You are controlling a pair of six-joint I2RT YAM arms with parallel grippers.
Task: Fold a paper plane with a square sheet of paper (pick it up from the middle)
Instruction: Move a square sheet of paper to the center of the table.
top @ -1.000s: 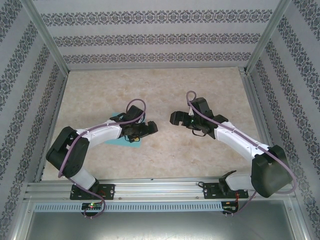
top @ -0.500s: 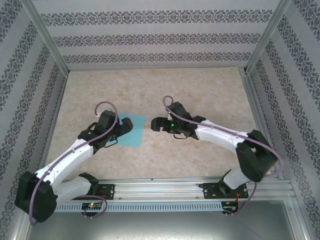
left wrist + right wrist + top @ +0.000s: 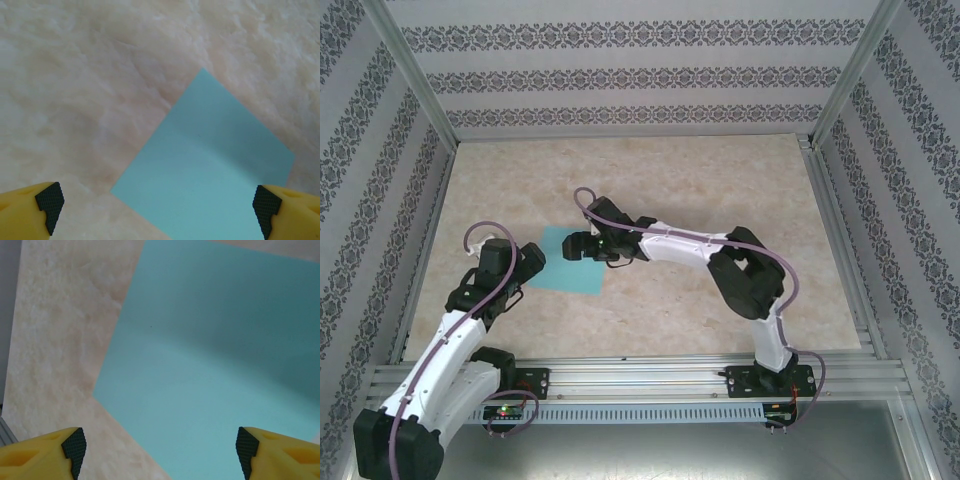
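Your left gripper (image 3: 155,205) is spread wide and holds nothing. The square sheet of paper (image 3: 210,170) lies flat on the table (image 3: 670,170), ahead of it and off towards its right finger, with one corner pointing away from it. Bare table lies under its left finger. Keep this arm out of the way, or use it only to steady the near edge.

Your right gripper (image 3: 157,445) hangs over the sheet with its pads well apart and nothing between them. Paper spreads ahead of it and beneath its right finger, and the sheet's left edge runs past its left finger. A soft band of shade crosses the sheet. I cannot tell whether that is a slight bow or only shadow.

The step in hand looks like the pick from the middle. Centre the right gripper so paper lies under both pads, not over that edge. Come straight down until both pads touch, then close slowly so the paper buckles up between them. If you close too soon, you will likely only push the sheet aside.
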